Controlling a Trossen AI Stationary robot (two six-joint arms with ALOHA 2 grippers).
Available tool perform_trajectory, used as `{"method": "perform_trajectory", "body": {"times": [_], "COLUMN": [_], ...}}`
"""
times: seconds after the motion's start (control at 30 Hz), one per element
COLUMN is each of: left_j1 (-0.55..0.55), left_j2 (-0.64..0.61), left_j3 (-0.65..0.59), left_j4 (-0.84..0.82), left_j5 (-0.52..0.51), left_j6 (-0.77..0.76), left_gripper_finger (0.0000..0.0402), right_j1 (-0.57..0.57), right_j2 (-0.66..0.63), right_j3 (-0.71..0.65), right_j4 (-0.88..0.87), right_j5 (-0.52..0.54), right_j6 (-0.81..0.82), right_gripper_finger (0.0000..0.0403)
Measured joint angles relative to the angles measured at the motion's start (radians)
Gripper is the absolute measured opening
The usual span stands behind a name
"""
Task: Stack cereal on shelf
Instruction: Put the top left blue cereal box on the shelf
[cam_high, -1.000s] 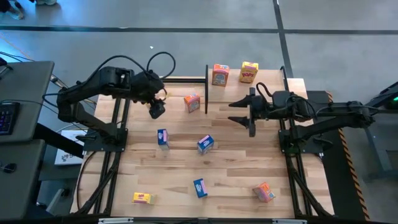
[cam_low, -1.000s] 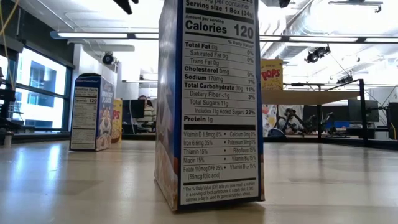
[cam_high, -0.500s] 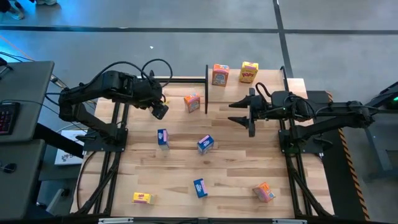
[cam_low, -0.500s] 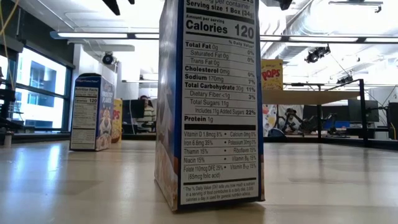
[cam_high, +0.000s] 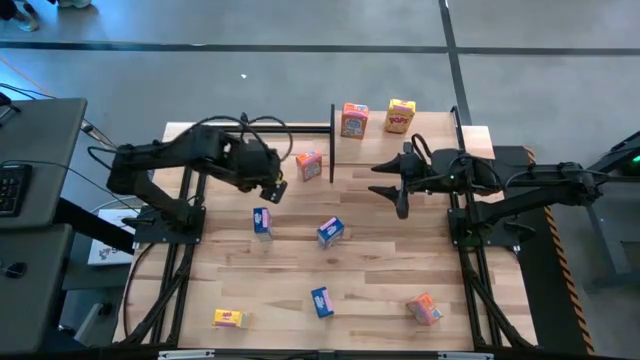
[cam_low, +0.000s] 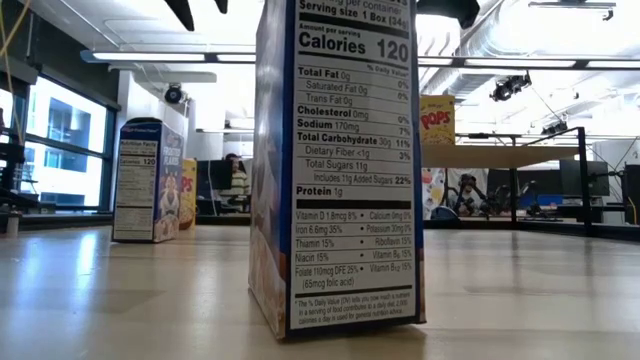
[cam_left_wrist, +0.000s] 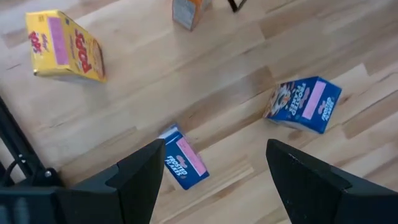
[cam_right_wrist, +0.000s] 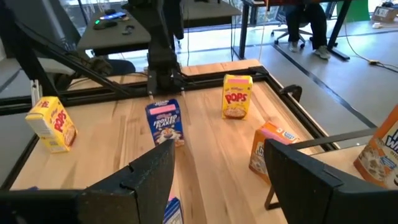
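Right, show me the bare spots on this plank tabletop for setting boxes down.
Widest: the slatted wooden tabletop between the tilted blue cereal box and the right edge, beside the right gripper. Also free: between the lower blue box and the lower orange box. Crowded: around the left gripper, near the upper orange box and upright blue box.

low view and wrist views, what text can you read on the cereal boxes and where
"Calories 120", "Total Fat 0g", "Sodium 170mg", "Protein 1g": side panel of the nearest blue box, low view.
"POPS": yellow box on the shelf, low view.
"POPS": yellow box, right wrist view.
"FROSTED FLAKES": blue box, right wrist view.
"POPS": yellow box lying flat, left wrist view.
Vitamin rows and the far blue box's panel: too small to read.
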Motion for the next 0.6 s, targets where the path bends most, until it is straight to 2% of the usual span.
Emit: {"method": "perform_trajectory", "body": {"times": [0.33,0.6], "left_j1": [-0.009,-0.019], "left_j2": [0.036,0.033], "left_j3": [-0.001,-0.001], "left_j4": [0.000,0.000], "left_j5": [-0.012,-0.021], "left_j6": [-0.041,0.021], "left_gripper_finger": [0.0271,0.0270], "right_j1": [0.000,0.000], "right_j2": [0.000,0.000], "right_j3": [0.000,0.000], "right_j4": [-0.049,-0.057], "right_j5": [-0.001,-0.002], "right_j6": [0.000,0.013], "right_gripper_finger": [0.0239,0.0239]}}
